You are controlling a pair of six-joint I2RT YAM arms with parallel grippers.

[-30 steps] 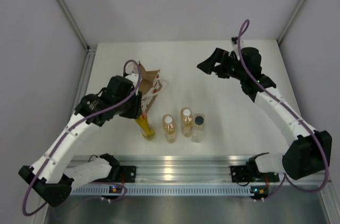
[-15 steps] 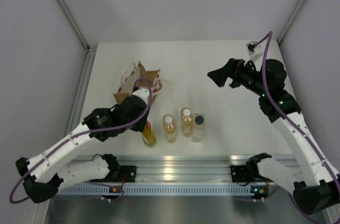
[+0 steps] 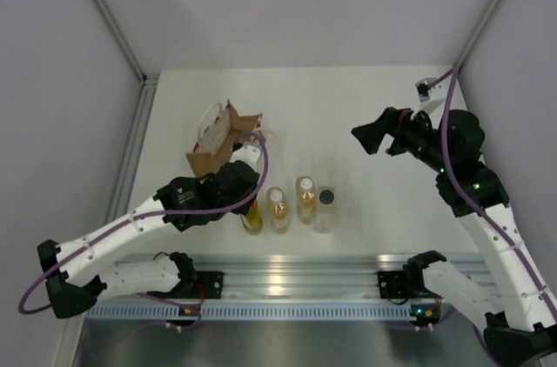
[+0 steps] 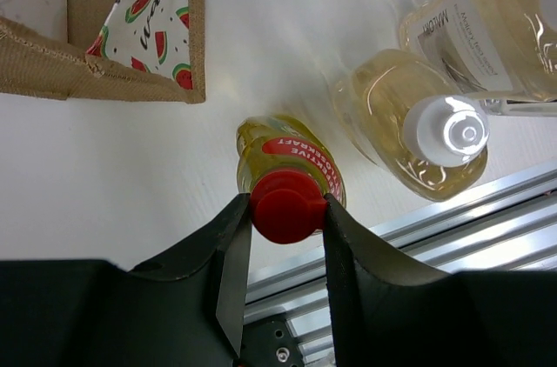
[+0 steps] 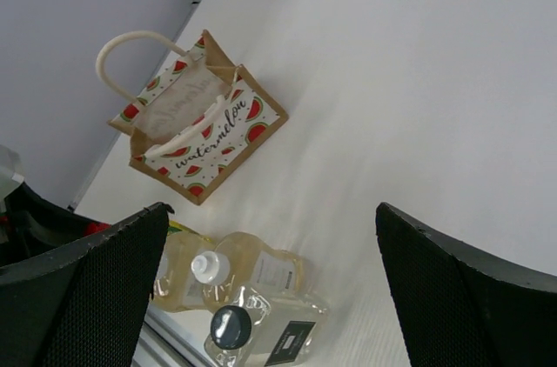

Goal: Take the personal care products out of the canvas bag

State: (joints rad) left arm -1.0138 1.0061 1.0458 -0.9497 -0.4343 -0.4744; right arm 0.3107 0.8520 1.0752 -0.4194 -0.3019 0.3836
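Four bottles [image 3: 278,209] stand in a row on the desk [image 3: 348,106], outside the canvas bag [image 3: 218,145] behind them. Left hand [image 4: 285,203] pinches the red cap [image 4: 287,215] of the leftmost one. Right hand [image 5: 271,209] hangs spread wide, well apart.

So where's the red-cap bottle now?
In the top view the red-capped bottle is at the left end of the row, beside a white-capped amber bottle and nearer than the watermelon canvas bag, its cap pinched by the left gripper.
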